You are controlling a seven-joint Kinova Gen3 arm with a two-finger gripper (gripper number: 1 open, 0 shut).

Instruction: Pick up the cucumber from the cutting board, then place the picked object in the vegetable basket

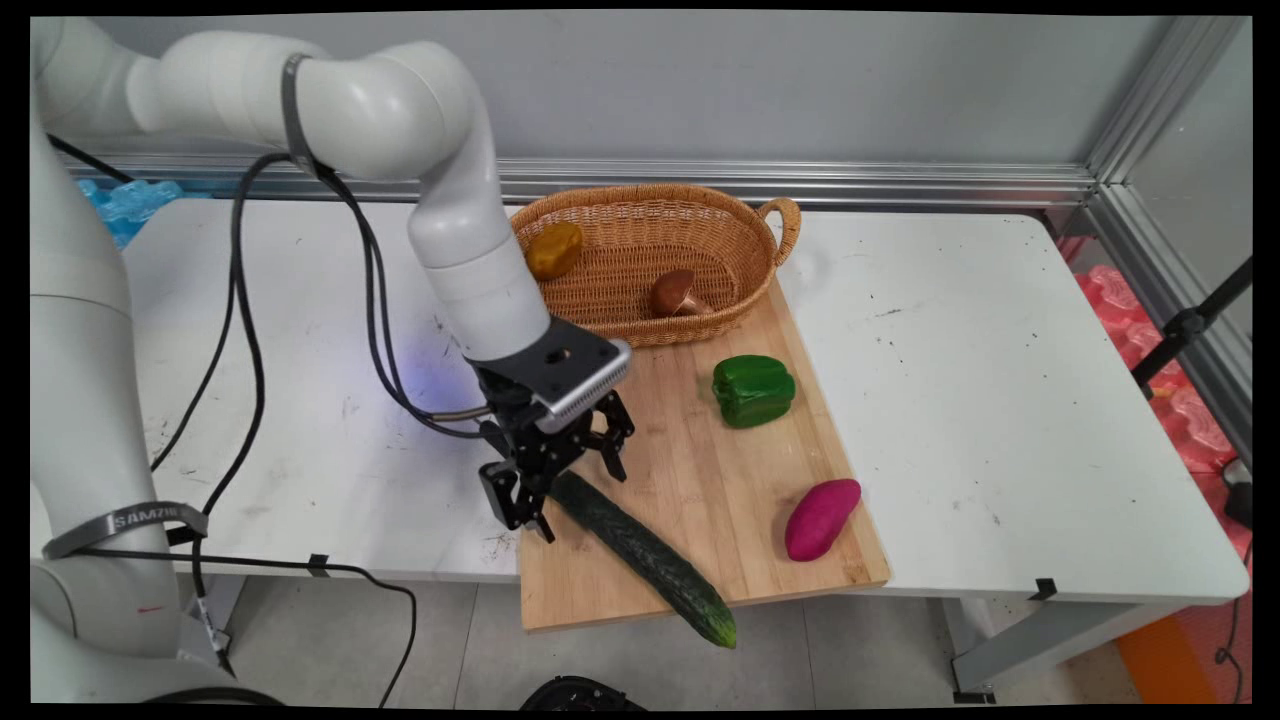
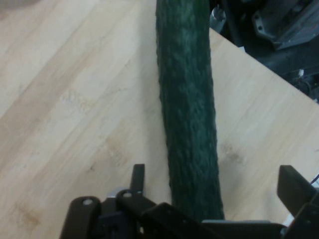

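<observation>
Bumpy matt-skinned cucumber [image 2: 189, 124], pale grained wooden cutting board [image 1: 700, 480], woven wicker basket [image 1: 640, 215], glossy green pepper [image 1: 753, 389]

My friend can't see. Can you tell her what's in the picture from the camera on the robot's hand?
A long, bumpy, dark green cucumber lies on a pale wooden board, running from the top of the picture down between the fingers of the robot's open black hand. One edge of the board shows at upper right.
</observation>
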